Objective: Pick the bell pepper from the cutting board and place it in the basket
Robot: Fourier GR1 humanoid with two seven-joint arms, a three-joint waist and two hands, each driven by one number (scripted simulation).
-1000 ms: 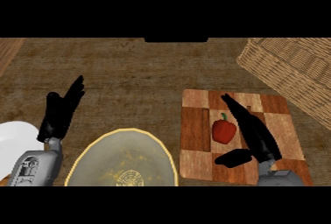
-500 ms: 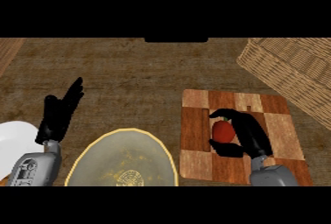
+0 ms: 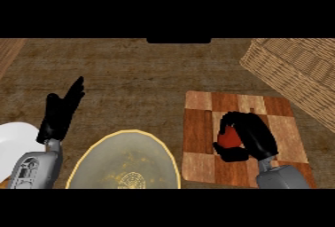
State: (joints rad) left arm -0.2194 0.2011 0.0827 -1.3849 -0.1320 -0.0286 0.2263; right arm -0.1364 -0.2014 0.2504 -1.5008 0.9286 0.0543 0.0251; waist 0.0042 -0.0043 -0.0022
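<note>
I have my right hand point(image 3: 247, 137) curled over the red bell pepper point(image 3: 229, 138), fingers and thumb closed round it from above, with the pepper at the middle of the checkered cutting board point(image 3: 196, 133) and, as far as I can tell, not yet lifted. The wicker basket point(image 3: 297, 71) waits at about one o'clock from the board, so I judge a lift and carry that way comes next. My left hand point(image 3: 62, 111) rests open over the counter point(image 3: 131, 75) at nine o'clock, beside the yellow-rimmed plate point(image 3: 85, 155), clear of the work.

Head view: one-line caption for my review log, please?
Right hand curled round the red bell pepper on the cutting board; left hand resting open; basket upper right.
</note>
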